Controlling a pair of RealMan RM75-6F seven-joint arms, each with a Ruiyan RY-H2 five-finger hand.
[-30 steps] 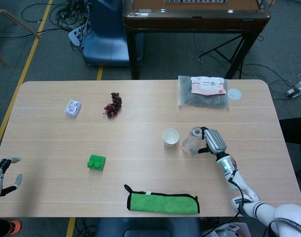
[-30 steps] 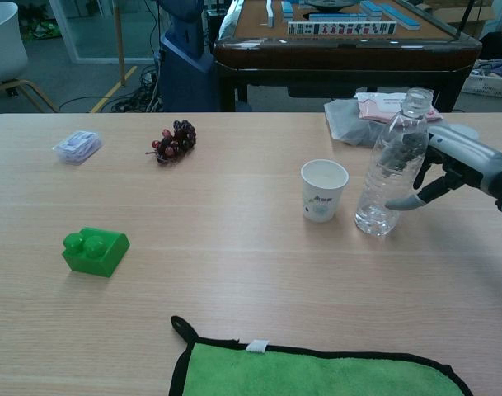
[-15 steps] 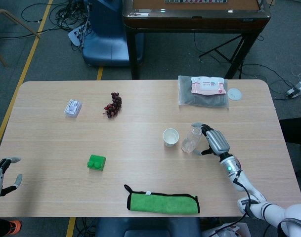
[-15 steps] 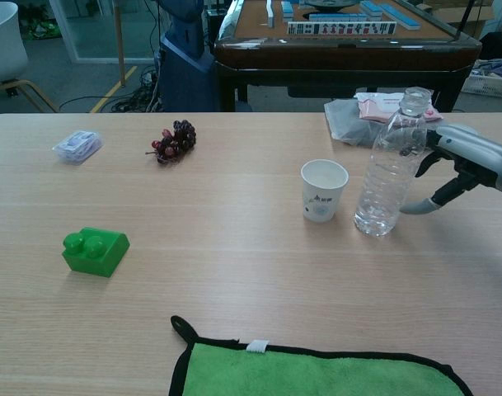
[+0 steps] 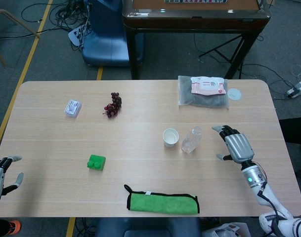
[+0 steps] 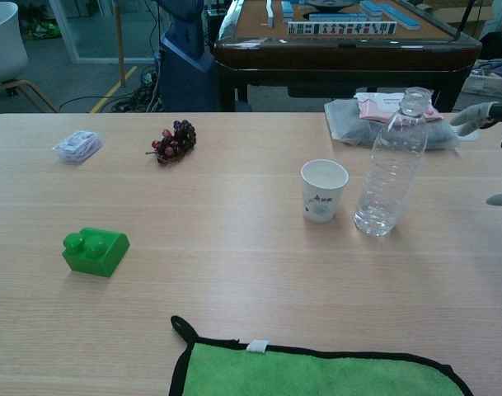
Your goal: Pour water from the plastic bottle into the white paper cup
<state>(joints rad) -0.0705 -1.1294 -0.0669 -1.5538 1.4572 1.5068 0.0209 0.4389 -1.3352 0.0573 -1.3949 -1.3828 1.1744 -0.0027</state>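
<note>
A pale wooden table (image 5: pixel 140 197) is filling most of the head view. Beyond its far edge, at 12 o'clock, a dark-framed mahjong table (image 6: pixel 349 45) is standing on grey carpet (image 5: pixel 41 54). Yellow floor tape (image 5: pixel 26 59) is running diagonally at 10 o'clock, beside tangled cables (image 5: pixel 66 15) and a blue machine base (image 5: pixel 106 39). A white chair (image 6: pixel 3 49) is sitting at 10 o'clock in the chest view.

the head view looks steeply down from high above the near edge, taking in the whole tabletop (image 5: pixel 140 148). the chest view sits low and close, facing down across it at a slant. both share the paper cup (image 5: pixel 170 137) and plastic bottle (image 6: pixel 391 165).
</note>
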